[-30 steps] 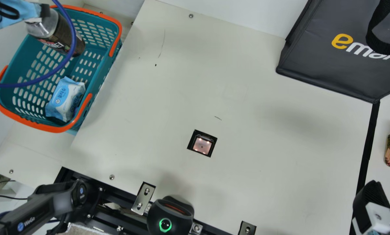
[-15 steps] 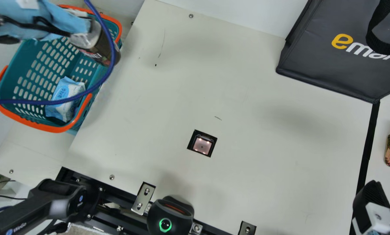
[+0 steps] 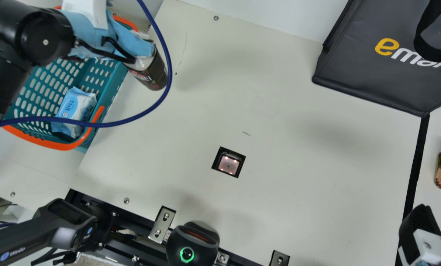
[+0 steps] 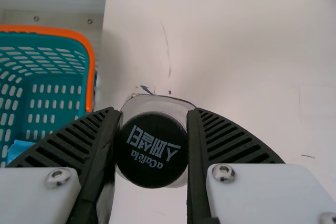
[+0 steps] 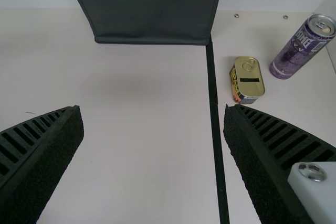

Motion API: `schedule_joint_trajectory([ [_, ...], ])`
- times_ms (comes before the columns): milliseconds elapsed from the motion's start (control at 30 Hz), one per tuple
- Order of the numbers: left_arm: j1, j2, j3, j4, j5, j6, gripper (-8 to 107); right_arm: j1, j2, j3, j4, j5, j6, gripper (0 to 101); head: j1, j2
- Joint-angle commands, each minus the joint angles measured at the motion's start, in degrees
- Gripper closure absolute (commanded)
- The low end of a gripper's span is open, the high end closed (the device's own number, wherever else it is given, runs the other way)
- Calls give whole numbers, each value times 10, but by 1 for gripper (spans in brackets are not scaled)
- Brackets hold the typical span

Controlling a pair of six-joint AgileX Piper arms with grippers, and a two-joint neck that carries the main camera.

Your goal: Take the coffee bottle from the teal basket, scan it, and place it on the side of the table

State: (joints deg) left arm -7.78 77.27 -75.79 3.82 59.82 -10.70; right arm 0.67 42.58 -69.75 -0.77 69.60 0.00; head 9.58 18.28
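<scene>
One scuffed cream table (image 3: 297, 92) backs onto a pale wall (image 3: 279, 13); near the teal basket (image 3: 111, 83) the left gripper (image 3: 141, 46) clasps the coffee bottle (image 3: 152, 74), while the right gripper (image 3: 420, 221) is spread wide.

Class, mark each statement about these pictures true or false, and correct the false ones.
1. The left gripper holds the coffee bottle. True.
2. The blue-and-white packet lies outside the teal basket. False: it lies inside.
3. The right gripper is shut. False: it is open.
4. The purple can is beside the small tin. True.
5. The coffee bottle covers the lit scanner window. False: the window is uncovered.
</scene>
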Motion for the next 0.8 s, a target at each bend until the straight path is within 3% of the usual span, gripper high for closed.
schedule_joint_trajectory([
  [0,-6,3,7,5,-3,-5,107,0,0,0,0,0,0,6,-17,1],
  [767,-15,21,99,3,-79,-17,107,0,0,0,0,0,0,6,-17,1],
])
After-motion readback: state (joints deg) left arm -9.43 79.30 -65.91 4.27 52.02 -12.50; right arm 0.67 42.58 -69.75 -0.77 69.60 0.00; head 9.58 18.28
